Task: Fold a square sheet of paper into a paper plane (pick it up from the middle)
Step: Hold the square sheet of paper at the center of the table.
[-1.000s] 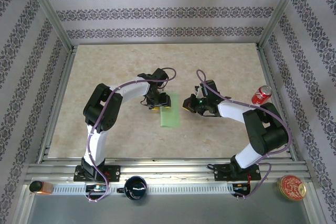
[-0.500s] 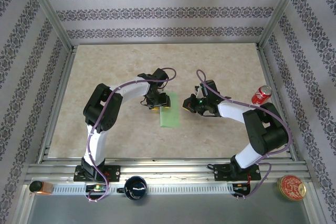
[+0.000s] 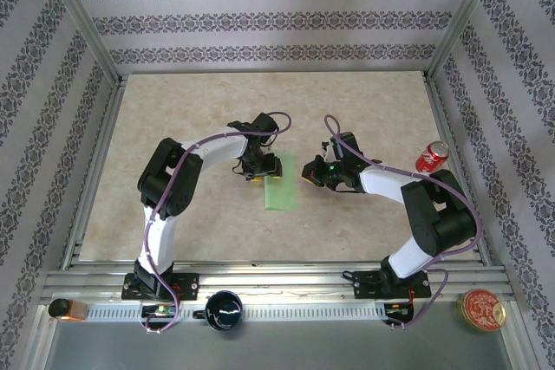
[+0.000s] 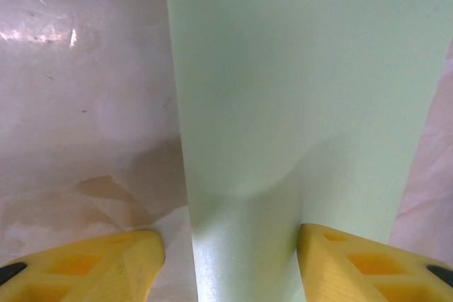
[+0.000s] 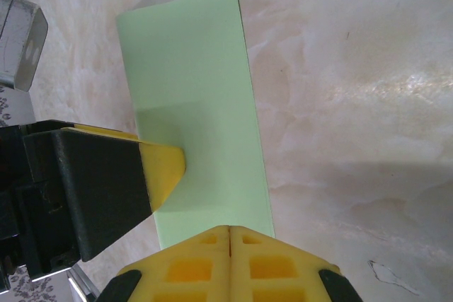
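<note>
The square sheet of paper (image 3: 280, 186) lies flat on the table as a narrow light-green rectangle. My left gripper (image 3: 263, 168) stands open over its far end. In the left wrist view the paper (image 4: 297, 83) runs up between the yellow fingers: one fingertip (image 4: 106, 263) is on the bare table, the other (image 4: 357, 259) rests on the paper. My right gripper (image 3: 310, 172) is shut at the sheet's right edge. In the right wrist view its joined tips (image 5: 231, 235) cover the near edge of the paper (image 5: 195, 104), with the left arm's yellow fingertip (image 5: 163, 167) on the sheet.
A red can (image 3: 432, 156) stands at the right of the table, close behind my right arm's elbow. On the front rail are a black cup (image 3: 224, 309), a round red tin (image 3: 481, 309) and a small orange object (image 3: 65, 308). Metal frame posts edge the table.
</note>
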